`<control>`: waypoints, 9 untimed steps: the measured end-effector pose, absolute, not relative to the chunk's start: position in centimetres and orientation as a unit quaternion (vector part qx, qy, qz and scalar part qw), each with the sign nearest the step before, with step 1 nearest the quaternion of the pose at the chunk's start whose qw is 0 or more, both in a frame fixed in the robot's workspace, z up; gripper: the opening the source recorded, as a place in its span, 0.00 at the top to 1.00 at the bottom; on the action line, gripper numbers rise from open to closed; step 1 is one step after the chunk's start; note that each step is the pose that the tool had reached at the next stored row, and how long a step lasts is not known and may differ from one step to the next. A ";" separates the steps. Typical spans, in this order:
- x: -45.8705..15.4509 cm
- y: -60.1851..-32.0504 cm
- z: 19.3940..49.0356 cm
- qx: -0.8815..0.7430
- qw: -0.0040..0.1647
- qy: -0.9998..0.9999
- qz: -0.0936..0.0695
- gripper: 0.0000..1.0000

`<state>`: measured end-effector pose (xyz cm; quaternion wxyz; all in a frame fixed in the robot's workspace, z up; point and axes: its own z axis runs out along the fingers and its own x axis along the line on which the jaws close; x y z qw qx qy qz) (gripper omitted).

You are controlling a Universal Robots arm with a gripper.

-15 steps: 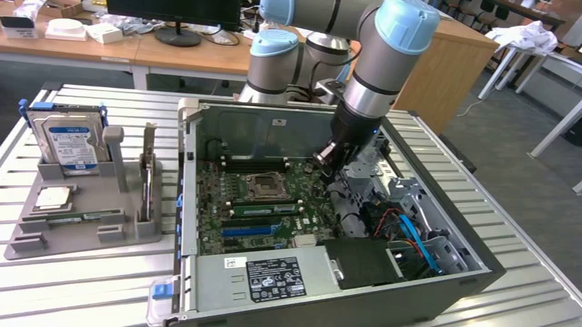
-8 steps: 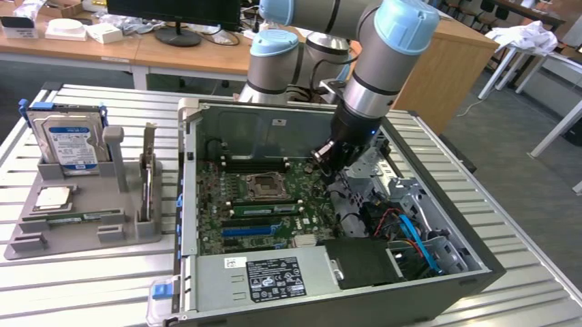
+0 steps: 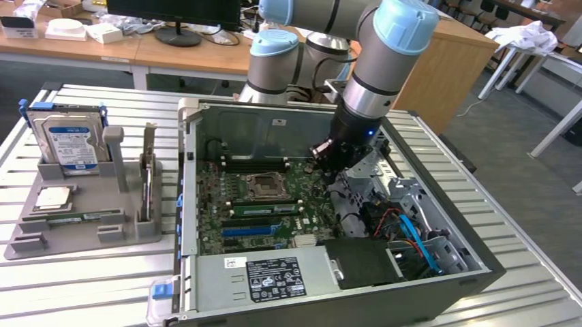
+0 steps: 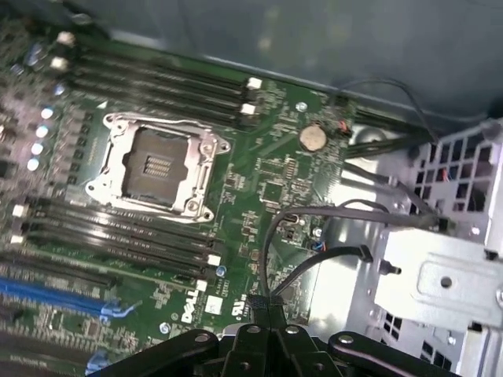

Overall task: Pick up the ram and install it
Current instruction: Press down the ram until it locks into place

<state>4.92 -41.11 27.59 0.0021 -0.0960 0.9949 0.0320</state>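
The ram (image 3: pixel 73 217), a long narrow green stick, lies flat in the grey holder (image 3: pixel 82 238) on the table at the exterior view's left. My gripper (image 3: pixel 332 163) is far from it, lowered inside the open computer case (image 3: pixel 468 262) over the green motherboard (image 3: pixel 214 204). In the wrist view the gripper (image 4: pixel 266 318) is shut with nothing between its fingers. It hangs above the board beside the empty processor socket (image 4: pixel 153 165) and the dark memory slots (image 4: pixel 118 236).
The holder also carries an upright hard drive (image 3: pixel 68 139), a square silver chip (image 3: pixel 53 197) and a tall upright card (image 3: pixel 147 180). Black cables (image 4: pixel 314 259), a metal drive cage (image 4: pixel 440 275) and the power supply (image 3: pixel 264 276) crowd the case.
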 end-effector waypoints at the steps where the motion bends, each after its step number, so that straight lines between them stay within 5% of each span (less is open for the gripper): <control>1: 4.9 -41.1 27.6 -0.087 0.002 0.996 0.032 0.90; 9: 4.9 -41.1 27.6 -0.016 0.005 0.999 0.032 0.90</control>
